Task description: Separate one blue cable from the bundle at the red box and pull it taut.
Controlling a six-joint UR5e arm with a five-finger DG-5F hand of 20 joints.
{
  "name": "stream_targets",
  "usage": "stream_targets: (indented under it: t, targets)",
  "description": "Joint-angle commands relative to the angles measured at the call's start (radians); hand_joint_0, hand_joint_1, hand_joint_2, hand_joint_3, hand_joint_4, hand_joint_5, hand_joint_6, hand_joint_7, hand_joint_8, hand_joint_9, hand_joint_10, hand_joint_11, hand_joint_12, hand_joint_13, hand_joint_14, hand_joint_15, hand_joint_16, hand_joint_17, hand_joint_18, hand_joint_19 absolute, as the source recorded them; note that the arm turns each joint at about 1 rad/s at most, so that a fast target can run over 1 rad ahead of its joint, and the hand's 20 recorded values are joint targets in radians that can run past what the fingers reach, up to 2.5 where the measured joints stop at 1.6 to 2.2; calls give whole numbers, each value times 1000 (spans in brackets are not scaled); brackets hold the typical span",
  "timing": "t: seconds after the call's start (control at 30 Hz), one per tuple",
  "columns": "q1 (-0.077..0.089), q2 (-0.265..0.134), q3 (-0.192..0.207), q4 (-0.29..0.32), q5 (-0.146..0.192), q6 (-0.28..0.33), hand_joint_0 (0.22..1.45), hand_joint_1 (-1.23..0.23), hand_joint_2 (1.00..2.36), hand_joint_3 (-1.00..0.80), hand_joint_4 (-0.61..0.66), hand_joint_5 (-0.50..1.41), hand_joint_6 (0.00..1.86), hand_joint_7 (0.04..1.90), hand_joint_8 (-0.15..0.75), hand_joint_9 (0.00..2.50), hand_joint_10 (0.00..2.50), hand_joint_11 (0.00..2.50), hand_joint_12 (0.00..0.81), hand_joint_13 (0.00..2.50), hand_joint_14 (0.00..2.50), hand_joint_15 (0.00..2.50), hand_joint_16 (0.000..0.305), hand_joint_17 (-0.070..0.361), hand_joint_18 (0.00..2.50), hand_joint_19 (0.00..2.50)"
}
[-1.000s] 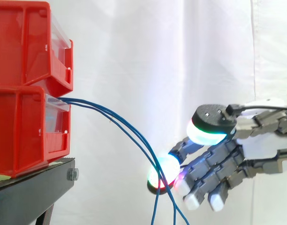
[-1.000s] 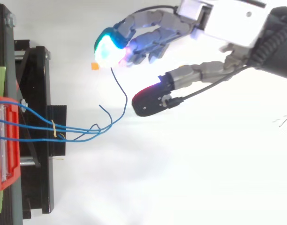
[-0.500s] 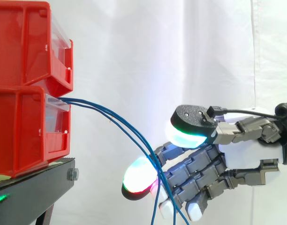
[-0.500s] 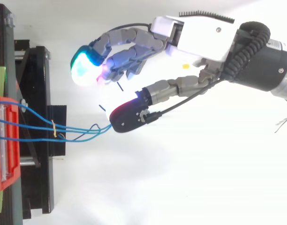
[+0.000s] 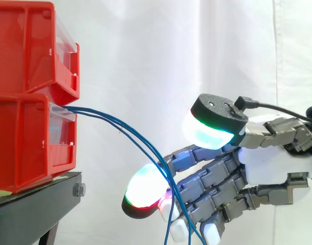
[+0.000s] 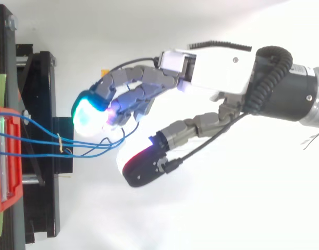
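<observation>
Three thin blue cables [image 5: 120,130] leave the lower red bin [image 5: 23,143] and droop to the right and down. In the top view the blue cables [image 6: 39,143] run side by side from the bin, held by a small yellow tie [image 6: 59,140]. My hand [image 5: 273,163] comes in from the right, open, with its fingers spread. From above, my hand [image 6: 217,67] has its fingertips [image 6: 89,112] above the cables' free part and its thumb [image 6: 141,164] on the other side, so the cables lie in the gap. No cable looks pinched. In the side view the cables cross in front of the fingers.
A second red bin [image 5: 23,51] is stacked on the lower one, both on a black stand [image 5: 33,209] at the left. The white curtain hangs behind. A small orange mark [image 6: 105,71] lies on the white floor near the fingers.
My hand has moved left toward the bins and sideways across the cables. The thumb has crossed to the cables' other side, so the bundle now lies between thumb and fingers.
</observation>
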Motion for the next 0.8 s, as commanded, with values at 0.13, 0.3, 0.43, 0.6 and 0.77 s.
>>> stream_targets:
  t: [0.13, 0.3, 0.43, 0.6, 0.77]
  targets:
    - [11, -1, 0, -3, -24, 66, 515, -604, 1000, -500, 216, -207, 503, 793, 293, 668, 20, 571, 369, 782, 18, 430, 51, 115, 622, 734]
    - [12, -1, 1, 7, -27, 69, 517, -603, 1000, -500, 216, -207, 503, 794, 292, 667, 22, 575, 368, 783, 16, 428, 51, 115, 623, 743]
    - [12, -32, 3, 40, -29, 76, 517, -603, 1000, -500, 216, -206, 503, 798, 293, 667, 21, 568, 368, 783, 18, 428, 51, 114, 625, 744]
    - [8, -43, 6, 70, -36, 115, 519, -602, 1000, -500, 220, -205, 503, 798, 292, 670, 22, 562, 369, 783, 16, 430, 51, 114, 625, 744]
    - [8, -43, 14, 80, -39, 130, 519, -602, 1000, -500, 218, -205, 503, 795, 290, 673, 20, 572, 369, 786, 16, 430, 51, 114, 624, 744]
